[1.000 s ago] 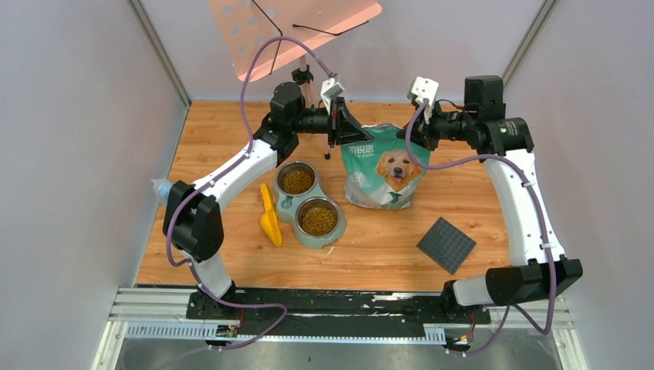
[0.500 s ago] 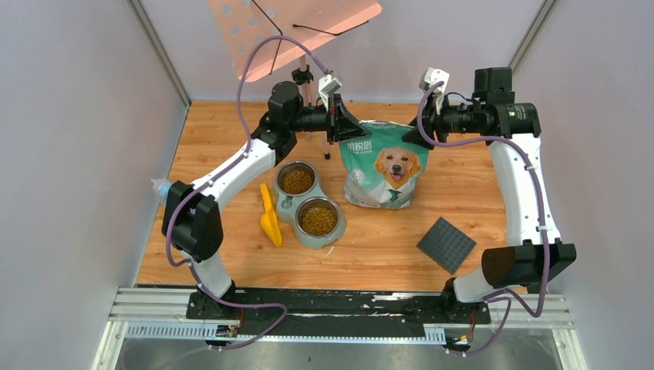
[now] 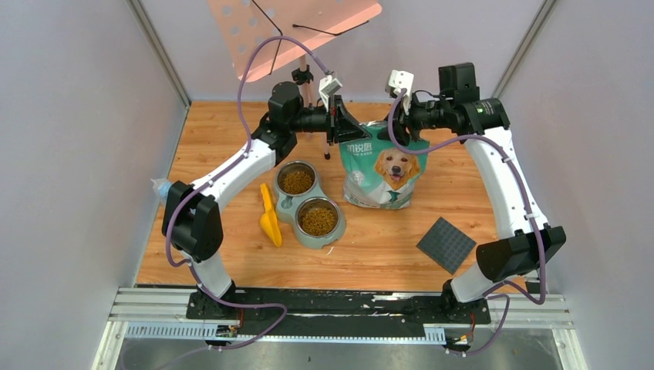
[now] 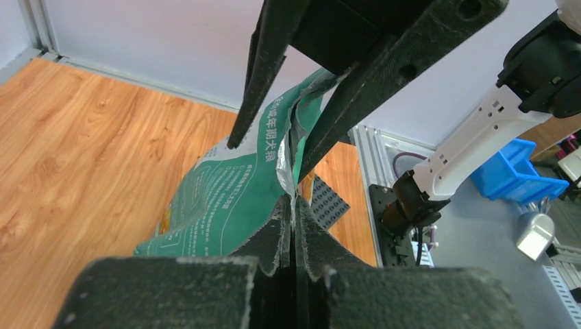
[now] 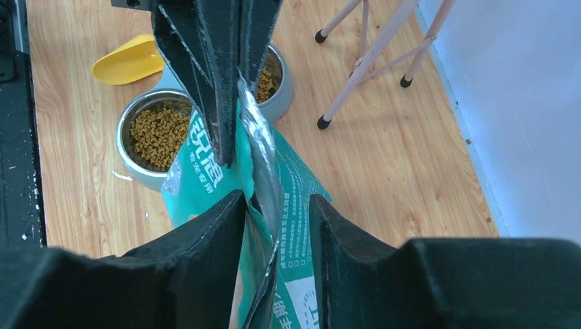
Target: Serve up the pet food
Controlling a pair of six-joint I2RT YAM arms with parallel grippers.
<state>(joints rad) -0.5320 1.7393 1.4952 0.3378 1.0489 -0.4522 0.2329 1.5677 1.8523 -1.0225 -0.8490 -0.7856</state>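
Observation:
Brown pet food [image 3: 318, 219] fills both steel bowls of the grey double feeder [image 3: 287, 202]; the right wrist view shows the same pet food [image 5: 159, 133]. The teal bag [image 3: 382, 166] with a golden dog stands upright to the right of the feeder. My left gripper [image 3: 343, 128] is shut on the bag's top left edge; its jaws [image 4: 293, 205] pinch the foil seam. My right gripper [image 3: 395, 129] is open at the middle of the top edge. The bag's rim [image 5: 264, 154] passes loosely between the right gripper's [image 5: 277, 205] two fingers.
A yellow scoop [image 3: 270, 220] lies left of the feeder. A dark grey studded plate [image 3: 446, 244] lies on the wood at front right. A pink perforated stand [image 3: 293, 27] rises behind the left gripper, its legs [image 5: 363, 55] on the floor near the bag.
My right gripper has opened off the bag's top right corner and moved left along the top edge. The left gripper and the bag have stayed put.

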